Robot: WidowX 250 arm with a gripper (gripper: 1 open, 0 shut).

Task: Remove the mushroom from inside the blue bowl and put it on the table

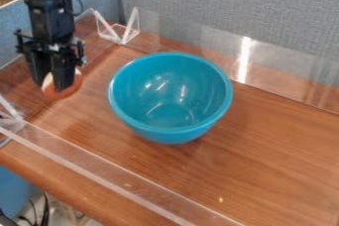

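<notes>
- The jaws of the gripper [56, 79] are clamped on the mushroom [58, 79], low over the desk [265, 161], left of the blue bowl [169, 96] — released here, it could roll.
- It sits near the acrylic edge panel [20, 111] — a bump is possible.

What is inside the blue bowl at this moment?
Nothing visible: the blue bowl shows only its glossy inner surface. The mushroom is outside it, held in the gripper above the table; the near inner wall is hidden.

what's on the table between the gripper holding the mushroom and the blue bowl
Nothing: in the camera view only bare table separates the gripper, shut on the mushroom, from the blue bowl.
</notes>
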